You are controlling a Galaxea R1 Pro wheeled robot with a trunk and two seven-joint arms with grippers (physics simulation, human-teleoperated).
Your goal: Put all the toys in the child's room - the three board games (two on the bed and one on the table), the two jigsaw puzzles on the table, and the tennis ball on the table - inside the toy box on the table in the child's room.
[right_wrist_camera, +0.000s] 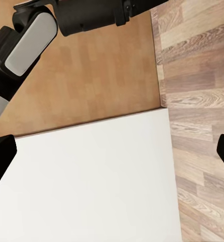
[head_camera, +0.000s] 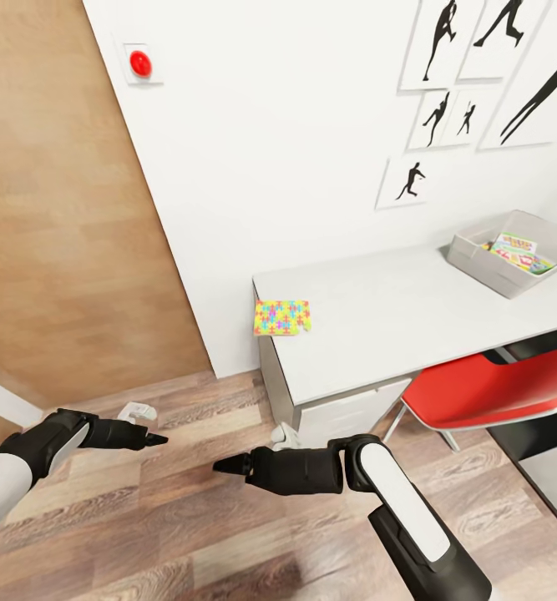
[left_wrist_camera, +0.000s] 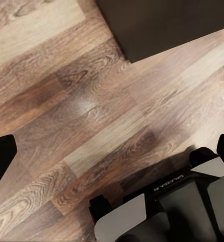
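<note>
Head view: long desk with a light grey top (head_camera: pixel 395 321) runs along the white wall (head_camera: pixel 270 142), grey cabinet front below its near end; one thin flat square in a yellow, pink, blue and green jigsaw pattern (head_camera: pixel 282 318) lies flat at the desk's left end, close to the edge; light grey bin with outward-sloping sides (head_camera: pixel 512 250) sits at the far right end of the desktop, well apart from the puzzle square, with printed flat boxes (head_camera: pixel 516 250) visible inside, titles too small to read; red chair with a curved seat (head_camera: pixel 499 388) tucked under the desk's right part; black sports silhouette pictures (head_camera: pixel 470 75) on the wall above; red round button on a white plate (head_camera: pixel 140 63) high on the wall at left; wood-plank floor (head_camera: pixel 169 501) below; left gripper (head_camera: pixel 153 437) and right gripper (head_camera: pixel 224 464) both low over the floor, tips pointing toward each other, apart, each drawn to a dark point and holding nothing. Left wrist view: plank floor, a dark block at one corner, part of the robot's grey and black base (left_wrist_camera: pixel 167 212); dark fingertips (left_wrist_camera: pixel 1 156) at both picture edges, far apart, nothing between; jaws wide. Right wrist view: white wall surface, brown panel (right_wrist_camera: pixel 91 75), plank floor, left arm (right_wrist_camera: pixel 46 30) across one corner; dark fingertips (right_wrist_camera: pixel 0 156) at opposite edges, wide apart, empty; the two views agree that both grippers are open.
</note>
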